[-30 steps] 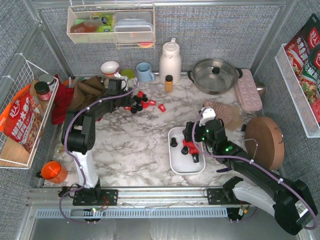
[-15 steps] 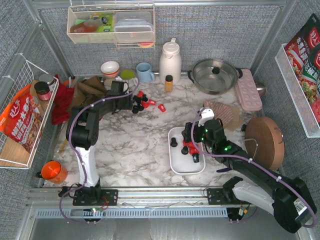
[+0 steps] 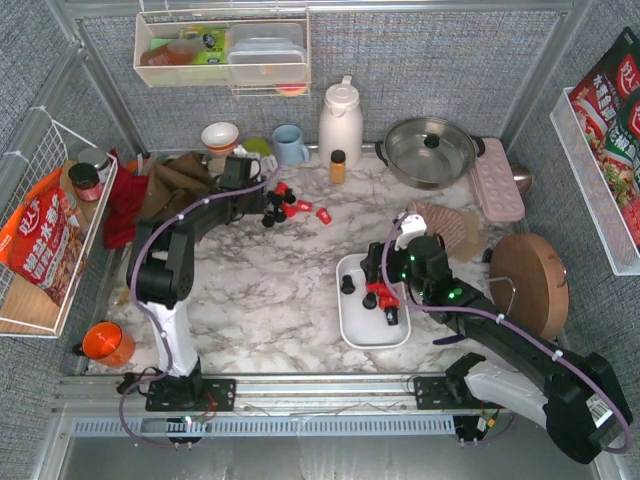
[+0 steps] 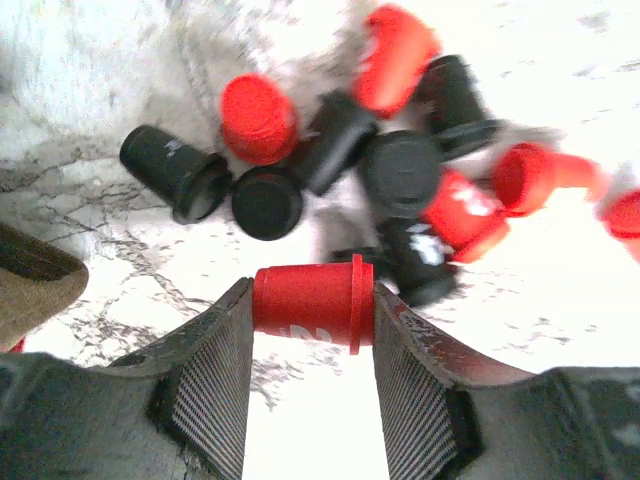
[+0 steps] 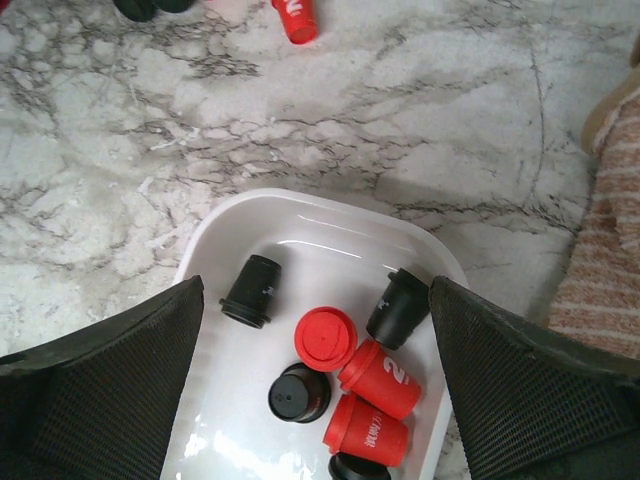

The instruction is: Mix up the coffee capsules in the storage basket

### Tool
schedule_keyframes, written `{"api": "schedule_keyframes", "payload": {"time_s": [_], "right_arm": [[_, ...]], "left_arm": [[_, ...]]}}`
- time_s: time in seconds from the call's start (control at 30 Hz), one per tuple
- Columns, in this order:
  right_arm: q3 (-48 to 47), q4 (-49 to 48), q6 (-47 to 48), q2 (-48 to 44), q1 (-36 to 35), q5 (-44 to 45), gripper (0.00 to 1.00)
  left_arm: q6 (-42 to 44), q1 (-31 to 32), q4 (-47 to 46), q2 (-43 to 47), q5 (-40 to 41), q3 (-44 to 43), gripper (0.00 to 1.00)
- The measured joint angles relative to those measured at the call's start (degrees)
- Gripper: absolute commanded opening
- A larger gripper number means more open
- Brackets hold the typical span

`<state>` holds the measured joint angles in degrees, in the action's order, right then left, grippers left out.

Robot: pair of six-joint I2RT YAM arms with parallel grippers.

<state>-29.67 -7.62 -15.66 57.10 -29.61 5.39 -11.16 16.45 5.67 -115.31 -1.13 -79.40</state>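
A pile of red and black coffee capsules [image 3: 288, 206] lies on the marble at the back left, and also shows in the left wrist view [image 4: 400, 180]. My left gripper [image 3: 268, 211] is at the pile's near edge, shut on a red capsule [image 4: 312, 302] held sideways between the pads. The white storage basket [image 3: 350, 330] sits at centre right and holds several red and black capsules [image 5: 355, 370]. My right gripper [image 3: 385, 285] hovers open over the basket [image 5: 300, 205], its fingers either side of the capsules, and holds nothing [image 5: 315, 290].
One red capsule [image 3: 323, 214] lies apart to the right of the pile. An amber bottle [image 3: 338, 166], white jug [image 3: 340, 122], blue mug [image 3: 290, 145] and steel pot [image 3: 430, 150] line the back. A pink box [image 3: 497, 178] and wooden disc [image 3: 528, 285] stand at the right.
My left gripper pushed a little further into the pile, then drew back slightly. The right arm has hardly moved.
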Motion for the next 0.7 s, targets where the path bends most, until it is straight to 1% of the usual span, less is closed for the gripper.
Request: {"api": "schedule_keyframes", "payload": {"time_s": [0.1, 0.17, 0.27, 0.33, 0.4, 0.5, 0.6, 0.7], "right_arm": [[-1.11, 0.2, 0.0, 0.0, 0.0, -1.66, 0.99], [-1.81, 0.57, 0.0, -0.02, 0.0, -2.89, 0.99], [-2.73, 1.64, -0.04, -0.35, 0.0, -4.02, 0.99], [-3.45, 2.8, -0.5, -0.98, 0.0, -4.11, 0.99], [-4.02, 3.85, -1.16, -1.84, 0.0, -3.91, 0.98], [-4.44, 5.22, -1.79, -3.15, 0.02, -4.52, 0.96], [-4.98, 5.77, -2.58, -3.65, 0.0, -6.97, 0.93], [-5.92, 5.86, -4.13, -3.04, -0.33, -9.14, 0.91]], "left_arm": [[0.48, 3.15, -0.33, 5.14, 1.18, 1.03, 0.44], [1.81, 5.68, -2.21, 8.76, 2.1, 2.89, 0.44], [4.44, 9.2, -5.31, 14.1, 2.4, 7.87, 0.44], [6.49, 10.56, -8.66, 17.77, 0.66, 12.48, 0.44], [9.14, 11.39, -13.16, 21.51, -3.19, 17.62, 0.43], [14.62, 12.63, -24.63, 27.82, -12.35, 28.37, 0.43], [22.6, 13.29, -36.35, 32.46, -23.91, 38.88, 0.43], [30.38, 13.42, -44.17, 34.51, -32.13, 45.22, 0.43]]}}
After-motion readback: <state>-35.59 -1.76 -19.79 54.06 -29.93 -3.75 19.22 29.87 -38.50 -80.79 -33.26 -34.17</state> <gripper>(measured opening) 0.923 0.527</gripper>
